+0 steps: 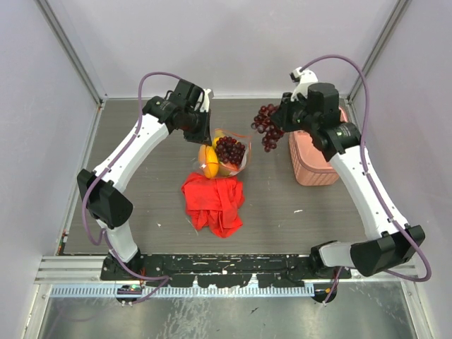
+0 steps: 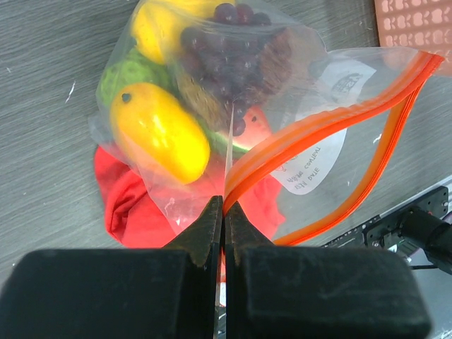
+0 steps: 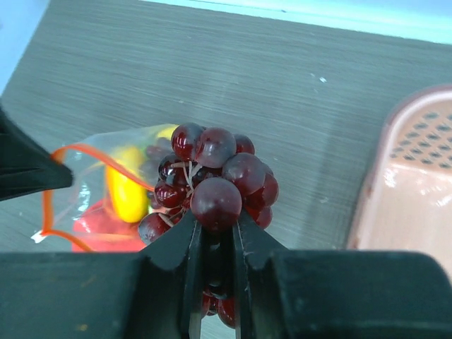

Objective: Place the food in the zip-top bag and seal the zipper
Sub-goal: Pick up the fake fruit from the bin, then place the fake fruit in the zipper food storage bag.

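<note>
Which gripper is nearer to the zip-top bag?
Left. The left gripper is shut on the zip-top bag's zipper; the right gripper holds a grape bunch off to the bag's right, apart.

Label [image 2: 318, 152] on zip-top bag [image 2: 367, 99] blurred, perhaps mirrored.

Robot lab test cell
Left arm [image 1: 123, 155] and right arm [image 1: 364, 187] bolted to an aluminium rail [image 1: 70, 265] at lower frame; grey worktop [image 1: 155, 191] enclosed by white panels [image 1: 233, 42] and metal posts [image 1: 70, 49].
</note>
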`<state>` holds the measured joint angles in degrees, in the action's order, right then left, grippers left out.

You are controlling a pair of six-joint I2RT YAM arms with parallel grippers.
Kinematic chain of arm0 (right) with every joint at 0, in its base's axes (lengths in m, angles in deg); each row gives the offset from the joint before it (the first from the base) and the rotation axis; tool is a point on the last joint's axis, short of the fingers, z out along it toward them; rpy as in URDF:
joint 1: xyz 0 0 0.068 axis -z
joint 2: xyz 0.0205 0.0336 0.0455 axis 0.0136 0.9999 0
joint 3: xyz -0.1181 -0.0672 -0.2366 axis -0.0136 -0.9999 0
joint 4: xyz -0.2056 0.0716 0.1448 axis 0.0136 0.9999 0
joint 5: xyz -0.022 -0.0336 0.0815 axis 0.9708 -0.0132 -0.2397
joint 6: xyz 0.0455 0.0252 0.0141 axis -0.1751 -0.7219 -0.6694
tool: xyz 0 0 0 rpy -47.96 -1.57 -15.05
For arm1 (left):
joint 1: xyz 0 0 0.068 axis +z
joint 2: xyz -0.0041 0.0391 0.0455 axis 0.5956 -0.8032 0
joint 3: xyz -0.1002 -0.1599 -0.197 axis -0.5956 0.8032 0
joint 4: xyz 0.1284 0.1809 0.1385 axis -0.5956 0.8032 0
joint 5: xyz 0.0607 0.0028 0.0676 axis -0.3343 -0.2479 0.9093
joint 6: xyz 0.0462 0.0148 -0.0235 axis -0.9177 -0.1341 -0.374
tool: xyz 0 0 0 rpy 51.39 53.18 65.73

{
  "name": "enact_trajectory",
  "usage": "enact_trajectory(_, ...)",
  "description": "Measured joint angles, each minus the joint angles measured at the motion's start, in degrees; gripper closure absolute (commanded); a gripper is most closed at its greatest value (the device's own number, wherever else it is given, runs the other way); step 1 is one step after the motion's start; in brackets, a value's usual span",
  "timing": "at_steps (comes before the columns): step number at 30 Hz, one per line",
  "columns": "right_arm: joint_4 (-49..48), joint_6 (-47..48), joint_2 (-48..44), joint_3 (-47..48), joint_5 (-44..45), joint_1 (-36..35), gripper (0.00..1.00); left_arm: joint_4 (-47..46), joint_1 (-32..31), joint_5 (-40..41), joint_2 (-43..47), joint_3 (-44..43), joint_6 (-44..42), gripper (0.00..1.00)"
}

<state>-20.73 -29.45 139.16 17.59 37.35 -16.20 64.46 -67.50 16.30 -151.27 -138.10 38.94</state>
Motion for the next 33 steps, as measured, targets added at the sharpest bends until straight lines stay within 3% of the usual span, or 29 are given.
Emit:
enact_trajectory(15, -23.47, 0.22, -2.95, -14.82, 5.29, -17.66, 0.99, -0.02, 0.00, -1.84, 0.00, 0.00, 0.17, 1.00)
enact_trajectory(23, -31.04, 0.20, -2.93, -22.99, 7.08, -20.13, 0.99, -0.02, 0.00, -2.36, 0.00, 0.00, 0.20, 1.00)
enact_trajectory(33, -31.67, 0.22, -2.27, -25.81, 2.80, -20.55, 0.99, -0.02, 0.00, -2.58, 0.00, 0.00, 0.22, 1.00)
